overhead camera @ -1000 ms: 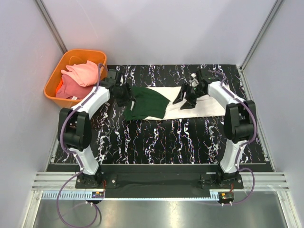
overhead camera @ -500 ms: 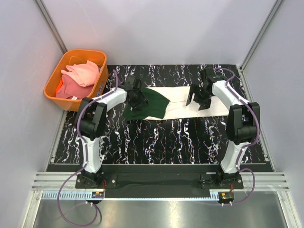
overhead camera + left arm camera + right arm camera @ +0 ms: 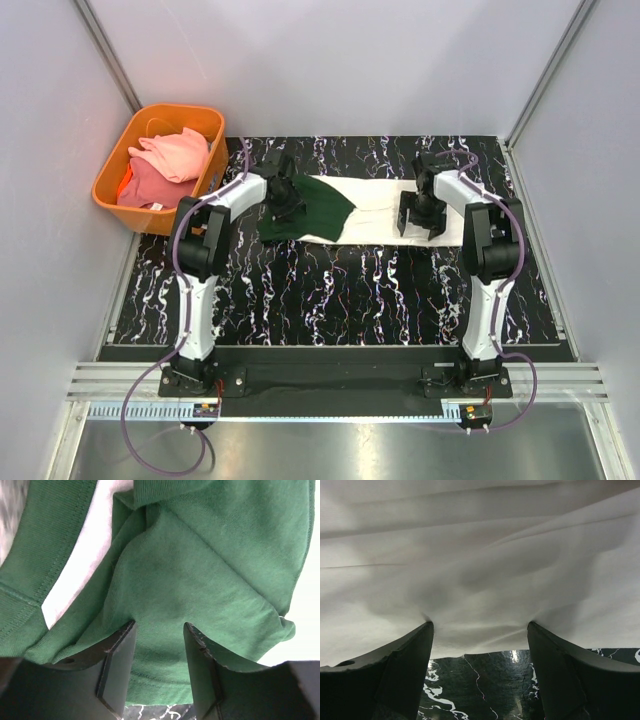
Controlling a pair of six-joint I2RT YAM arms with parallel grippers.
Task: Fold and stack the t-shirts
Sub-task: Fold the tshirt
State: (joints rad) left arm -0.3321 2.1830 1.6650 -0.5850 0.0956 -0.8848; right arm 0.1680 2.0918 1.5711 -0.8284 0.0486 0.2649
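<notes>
The cream t-shirt (image 3: 375,205) with a dark green sleeve (image 3: 310,208) lies as a long folded strip across the far half of the table. My left gripper (image 3: 283,196) is partly shut, its fingertips pressed down on the green sleeve (image 3: 200,570). In the left wrist view the gripper (image 3: 160,630) shows green cloth in its gap, not pinched. My right gripper (image 3: 418,215) is open wide on the cream end. In the right wrist view the gripper (image 3: 480,626) dents the cream cloth (image 3: 480,555) near its edge. Pink (image 3: 180,152) and coral (image 3: 145,185) t-shirts lie in the basket.
An orange basket (image 3: 112,165) stands off the table's far left corner. The black marble tabletop (image 3: 340,290) runs from the shirt to the near edge. Grey walls and metal frame posts close in the back and sides.
My left gripper has slid right, from the sleeve's left edge onto the green sleeve. My right gripper has moved right and nearer along the cream cloth. The strip lies flatter.
</notes>
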